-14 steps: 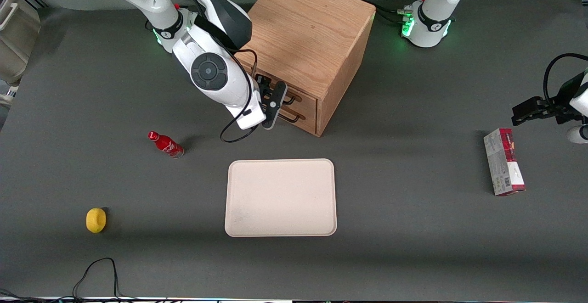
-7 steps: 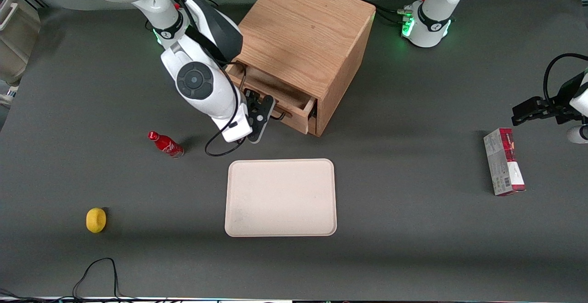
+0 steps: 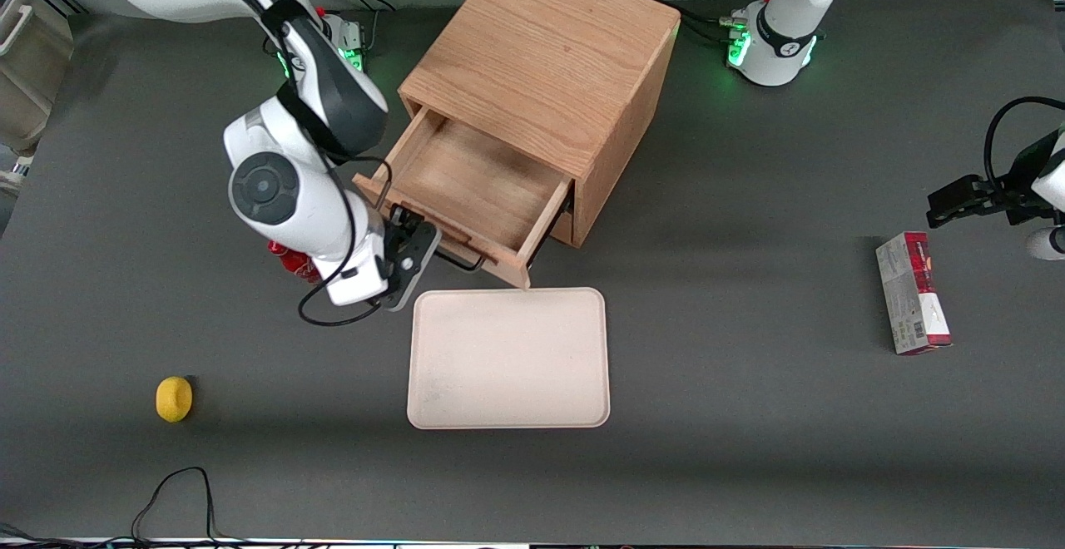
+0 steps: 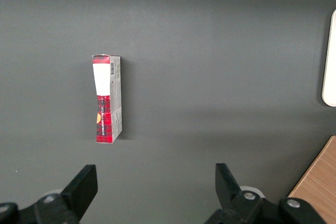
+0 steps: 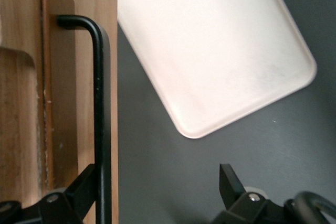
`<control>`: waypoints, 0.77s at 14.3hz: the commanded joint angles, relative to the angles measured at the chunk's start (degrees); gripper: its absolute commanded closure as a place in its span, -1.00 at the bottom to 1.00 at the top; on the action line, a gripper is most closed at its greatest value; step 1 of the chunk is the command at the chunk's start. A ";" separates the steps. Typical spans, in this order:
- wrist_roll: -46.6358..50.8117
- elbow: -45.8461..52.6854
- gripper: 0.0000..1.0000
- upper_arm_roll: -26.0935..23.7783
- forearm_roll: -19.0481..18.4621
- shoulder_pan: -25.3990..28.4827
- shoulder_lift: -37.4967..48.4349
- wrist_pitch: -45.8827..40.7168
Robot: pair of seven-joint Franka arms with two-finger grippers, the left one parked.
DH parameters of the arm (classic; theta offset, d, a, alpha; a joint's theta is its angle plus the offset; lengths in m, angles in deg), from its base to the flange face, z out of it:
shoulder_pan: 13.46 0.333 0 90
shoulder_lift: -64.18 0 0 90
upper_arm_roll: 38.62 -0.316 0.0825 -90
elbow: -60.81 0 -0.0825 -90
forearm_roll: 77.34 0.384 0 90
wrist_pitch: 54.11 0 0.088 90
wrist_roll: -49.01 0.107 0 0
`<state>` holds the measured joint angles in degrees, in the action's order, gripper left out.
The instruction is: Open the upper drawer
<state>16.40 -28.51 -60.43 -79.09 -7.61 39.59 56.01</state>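
Note:
The upper drawer (image 3: 466,187) of the oak cabinet (image 3: 541,42) stands pulled far out, showing its bare wood interior. Its black bar handle (image 3: 456,260) faces the front camera. My right gripper (image 3: 412,254) is at the working arm's end of the handle, open. In the right wrist view the gripper (image 5: 157,182) has its fingers wide apart, and the handle (image 5: 101,103) runs along the drawer front (image 5: 58,93) just beside one finger (image 5: 84,184). The lower drawer is hidden under the upper one.
A beige tray (image 3: 507,358) lies just nearer the front camera than the drawer's corner; it also shows in the right wrist view (image 5: 210,51). A red bottle (image 3: 287,259) is partly hidden by my arm. A yellow object (image 3: 174,398) and a red-grey box (image 3: 913,293) lie farther off.
The upper drawer went from shut to pulled far out. My gripper moved toward the front camera and the working arm's end, along with the handle.

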 commanded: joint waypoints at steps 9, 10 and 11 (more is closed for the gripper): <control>-0.01 16.52 -1.00 8.45 -7.48 0.05 -1.78 -6.82; 0.26 18.81 -1.00 8.54 -5.74 -0.65 -1.52 -8.41; 0.61 19.61 -1.00 9.93 -4.24 -1.18 -0.39 -9.82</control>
<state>16.48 -13.09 -52.06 -85.12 -8.66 38.54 50.05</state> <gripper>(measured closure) 0.000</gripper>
